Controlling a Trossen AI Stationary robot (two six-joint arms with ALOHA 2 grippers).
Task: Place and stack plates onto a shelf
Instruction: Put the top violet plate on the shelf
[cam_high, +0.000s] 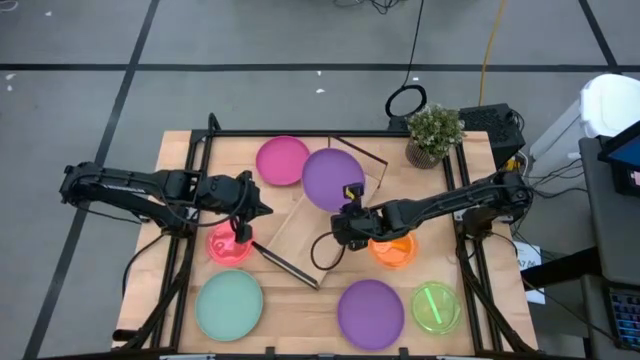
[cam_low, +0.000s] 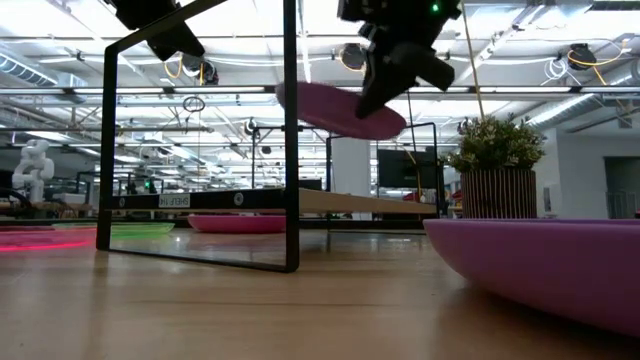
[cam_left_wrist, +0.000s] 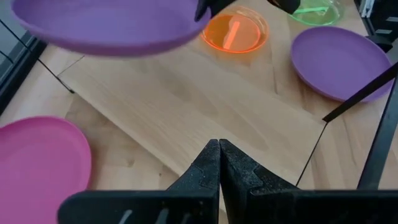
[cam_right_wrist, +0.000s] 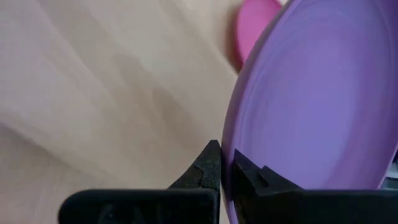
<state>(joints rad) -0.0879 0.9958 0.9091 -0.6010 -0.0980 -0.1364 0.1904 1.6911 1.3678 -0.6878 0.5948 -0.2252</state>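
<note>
My right gripper (cam_high: 350, 207) is shut on a large purple plate (cam_high: 330, 176) and holds it in the air over the far end of the light-wood shelf (cam_high: 298, 228), which lies slantwise mid-table. My left gripper (cam_left_wrist: 219, 152) hovers shut and empty above the shelf's left side, near the red plate (cam_high: 226, 246). Flat on the tabletop lie a magenta plate (cam_high: 283, 160), a mint plate (cam_high: 228, 304), a second purple plate (cam_high: 370, 311), an orange plate (cam_high: 392, 250) and a lime plate (cam_high: 436, 306). My right gripper pinches the purple plate's rim (cam_right_wrist: 231, 155) between its two fingers, on the plate's near right side. The fingers slant down at it from the table's right. The plate is lifted clear above the shelf, close to level with a slight tilt (cam_low: 340, 110).
A potted plant (cam_high: 435, 133) stands at the far right corner. Thin black frames rise at the shelf's ends (cam_low: 291, 140). Black rails edge the table (cam_high: 190, 180). The shelf's board (cam_left_wrist: 186, 106) shows bare wood below the held plate.
</note>
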